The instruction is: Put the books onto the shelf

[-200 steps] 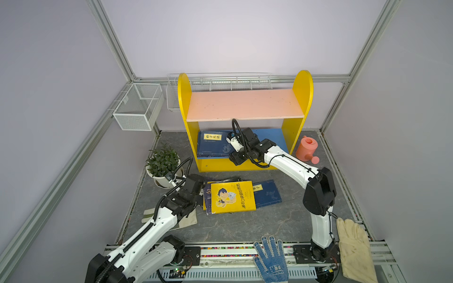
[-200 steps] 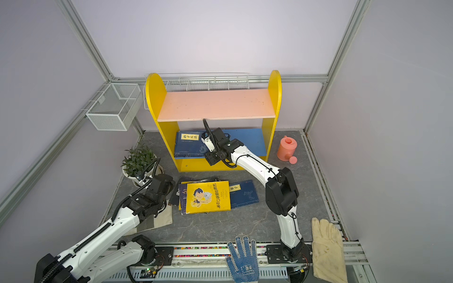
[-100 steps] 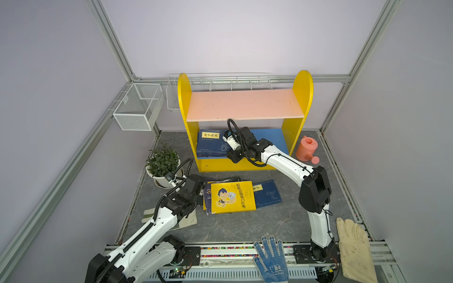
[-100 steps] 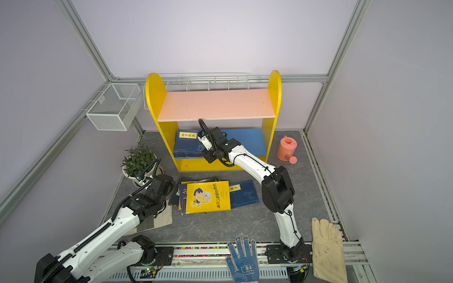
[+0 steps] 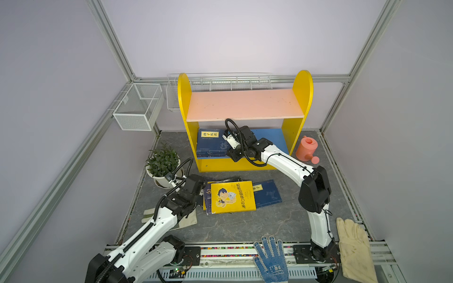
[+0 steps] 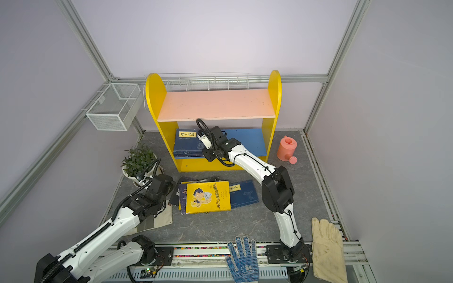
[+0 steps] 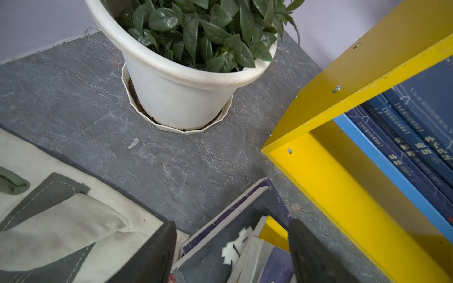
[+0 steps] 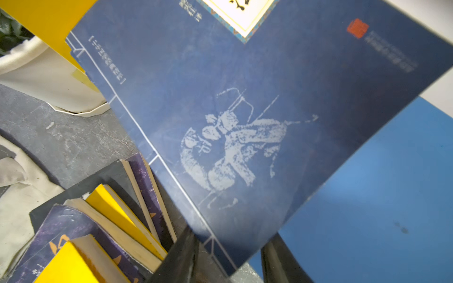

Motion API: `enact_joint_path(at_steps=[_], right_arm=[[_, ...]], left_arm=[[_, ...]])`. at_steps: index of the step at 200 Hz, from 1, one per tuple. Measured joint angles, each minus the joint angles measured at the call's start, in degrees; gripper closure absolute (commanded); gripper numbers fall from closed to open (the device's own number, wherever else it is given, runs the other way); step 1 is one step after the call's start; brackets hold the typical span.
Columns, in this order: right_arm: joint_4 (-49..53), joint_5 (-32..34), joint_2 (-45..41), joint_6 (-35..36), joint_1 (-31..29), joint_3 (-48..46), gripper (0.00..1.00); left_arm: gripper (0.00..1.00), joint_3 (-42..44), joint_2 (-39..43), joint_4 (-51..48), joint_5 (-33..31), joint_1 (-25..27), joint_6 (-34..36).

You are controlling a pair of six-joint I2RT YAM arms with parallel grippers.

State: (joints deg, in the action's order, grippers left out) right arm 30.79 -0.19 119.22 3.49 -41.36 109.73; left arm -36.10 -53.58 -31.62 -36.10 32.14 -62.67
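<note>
While the left end effector [image 7: 231, 227] hangs open over the loose books [image 5: 232, 197] on the bench [image 5: 245, 225], the right end effector [image 8: 231, 235] straddles a corner of the top navy book [image 8: 245, 110], stacked on the lower board [image 5: 272, 136] of the shelf [image 5: 297, 98]; grip indeterminate.

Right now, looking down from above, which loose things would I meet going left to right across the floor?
In a top view: potted plant → yellow book → navy book → pink watering can → cream glove.

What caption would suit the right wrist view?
Right gripper straddling the corner of a navy book over the blue shelf board.
</note>
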Motion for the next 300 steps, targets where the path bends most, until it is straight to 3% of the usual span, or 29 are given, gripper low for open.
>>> enact_joint_path(at_steps=[27, 40, 76, 108, 148, 175, 197, 228, 266, 300], right_arm=[[-0.7, 0.0, 0.0, 0.4, 0.0, 0.0, 0.32], [-1.6, 0.2, 0.0, 0.3, 0.0, 0.0, 0.27], [-5.1, 3.0, -4.0, -1.4, 0.0, -6.5, 0.25], [-10.5, 5.8, -16.0, -5.3, 0.3, -20.6, 0.25], [-15.0, 9.2, -34.5, -19.6, 2.3, -38.8, 0.24], [-12.9, 6.5, -40.8, -31.4, 8.6, -50.3, 0.24], [-8.0, 1.4, -41.2, -35.6, 16.2, -57.4, 0.25], [0.3, -5.8, -40.6, -34.0, 25.1, -60.0, 0.25], [4.0, -12.7, -40.5, -30.4, 25.5, -63.6, 0.26], [4.9, -15.5, -39.7, -29.3, 25.5, -68.5, 0.26]], left_arm=[[0.27, 0.0, 0.0, 0.0, 0.0, 0.0, 0.0], [0.27, 0.0, 0.0, 0.0, 0.1, 0.0, 0.7], [0.27, 0.0, -0.1, 1.2, 0.8, 0.0, 3.2], [0.27, -0.1, -1.4, 3.2, 2.4, 0.0, 5.7], [0.27, -0.5, -5.2, 7.9, 5.6, 0.7, 10.2], [0.27, -4.3, -11.9, 12.5, 8.8, 4.9, 17.2], [0.27, -9.9, -19.4, 17.0, 12.9, 9.6, 24.6], [0.27, -18.2, -30.9, 21.5, 18.7, 17.2, 36.2], [0.26, -29.0, -44.5, 21.6, 24.4, 24.9, 49.1], [0.27, -37.8, -53.6, 20.4, 29.3, 26.8, 54.6]])
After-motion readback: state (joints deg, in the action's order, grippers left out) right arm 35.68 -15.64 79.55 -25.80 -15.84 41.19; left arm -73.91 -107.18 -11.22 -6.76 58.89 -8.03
